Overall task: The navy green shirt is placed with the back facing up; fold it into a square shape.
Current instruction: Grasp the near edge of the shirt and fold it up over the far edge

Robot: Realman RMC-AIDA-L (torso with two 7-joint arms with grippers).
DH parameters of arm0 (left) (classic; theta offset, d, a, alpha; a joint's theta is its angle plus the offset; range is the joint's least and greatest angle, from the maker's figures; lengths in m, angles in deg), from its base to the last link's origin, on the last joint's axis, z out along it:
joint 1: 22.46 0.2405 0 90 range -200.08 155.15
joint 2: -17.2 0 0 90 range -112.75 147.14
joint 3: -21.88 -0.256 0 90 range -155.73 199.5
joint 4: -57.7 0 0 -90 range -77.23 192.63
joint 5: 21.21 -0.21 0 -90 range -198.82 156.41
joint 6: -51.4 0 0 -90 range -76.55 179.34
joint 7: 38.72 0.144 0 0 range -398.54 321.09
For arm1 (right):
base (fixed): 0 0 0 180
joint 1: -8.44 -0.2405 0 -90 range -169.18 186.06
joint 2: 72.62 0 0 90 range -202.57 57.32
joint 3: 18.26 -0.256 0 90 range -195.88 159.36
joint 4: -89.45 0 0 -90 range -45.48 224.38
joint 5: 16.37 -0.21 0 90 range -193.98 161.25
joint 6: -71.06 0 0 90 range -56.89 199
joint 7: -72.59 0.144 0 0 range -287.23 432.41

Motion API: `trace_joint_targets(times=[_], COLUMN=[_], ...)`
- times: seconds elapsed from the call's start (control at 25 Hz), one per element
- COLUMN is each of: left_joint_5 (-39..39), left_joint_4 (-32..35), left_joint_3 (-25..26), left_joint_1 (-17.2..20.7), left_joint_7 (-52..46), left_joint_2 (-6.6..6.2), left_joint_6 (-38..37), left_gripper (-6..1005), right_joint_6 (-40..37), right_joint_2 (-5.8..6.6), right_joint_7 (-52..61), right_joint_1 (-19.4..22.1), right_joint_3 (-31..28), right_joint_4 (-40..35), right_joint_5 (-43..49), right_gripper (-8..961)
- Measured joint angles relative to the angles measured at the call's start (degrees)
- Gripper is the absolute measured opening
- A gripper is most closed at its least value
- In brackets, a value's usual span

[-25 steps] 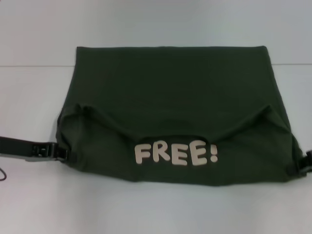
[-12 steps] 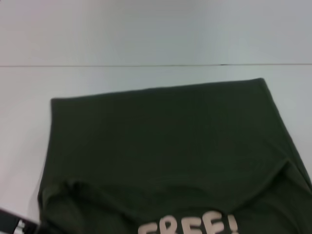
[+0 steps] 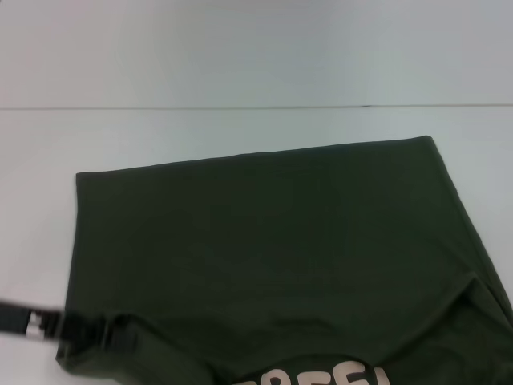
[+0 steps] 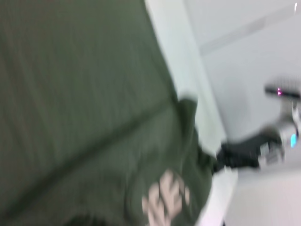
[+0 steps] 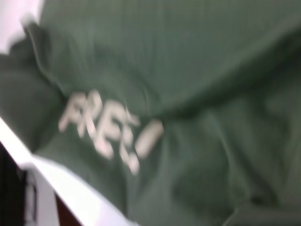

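On white table (image 3: pixel 240 64), matte olive shirt (image 3: pixel 272 249), folded

I see a plain white desk (image 3: pixel 240 48) with 1 thin dark seam line running straight across it, beyond the cloth. Lying directly on the desk is 1 thing, the navy green shirt (image 3: pixel 272 241), folded to a broad panel whose far edge slants, higher on my right. Pale lettering (image 3: pixel 321 377) shows at its near edge, cut off. Bare desk shows on the far side and to the left.
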Motion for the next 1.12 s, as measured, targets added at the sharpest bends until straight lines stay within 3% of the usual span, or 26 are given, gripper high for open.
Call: trace_joint_targets(times=[0.04, 0.08, 0.2, 0.24, 0.36, 0.48, 0.56, 0.84, 1.12], left_joint_5=[0.0, 0.0, 0.0, 0.7, 2.2, 7.3, 9.9, 17.2, 19.0], left_joint_4=[-0.1, -0.1, -0.1, -0.2, -0.5, -2.9, -4.0, -4.8, -4.9], left_joint_3=[6.5, 8.8, 10.2, 18.2, 20.8, 22.1, 22.2, 22.3, 21.5], left_joint_1=[-1.4, -1.9, -2.2, -4.1, -4.7, -4.7, -4.4, -3.2, -3.6], left_joint_7=[-0.8, -1.5, -1.9, -4.2, -4.3, -3.9, -2.6, 2.7, 7.1], left_joint_2=[-0.21, -0.24, -0.27, -0.07, 0.16, 0.49, 1.17, 5.33, 8.50], left_joint_6=[1.5, 2.1, 2.6, 7.0, 10.0, 18.1, 22.7, 33.7, 40.8], left_gripper=[16, 16, 16, 16, 16, 17, 17, 17, 17], right_joint_6=[-0.3, -0.6, -0.2, 0.2, 3.5, 9.5, 14.9, 33.0, 46.4], right_joint_2=[0.29, 1.05, 2.13, 2.66, 3.29, 2.69, 1.57, -5.01, -9.65], right_joint_7=[0.4, 1.9, 4.4, 5.4, 7.8, 7.0, 4.2, -4.6, -17.3], right_joint_1=[-0.2, -0.4, -0.5, -0.5, 0.0, 0.0, -0.1, -3.8, -7.4], right_joint_3=[-2.7, -7.7, -12.5, -14.3, -17.3, -17.9, -17.9, -17.6, -17.5], right_joint_4=[0.0, 0.3, 1.7, 2.5, 4.6, 7.2, 9.6, 11.5, 13.2], right_joint_5=[-0.6, -2.9, -7.2, -9.4, -16.1, -22.2, -27.3, -34.8, -39.4], right_gripper=[69, 71, 76, 78, 84, 89, 93, 105, 118])
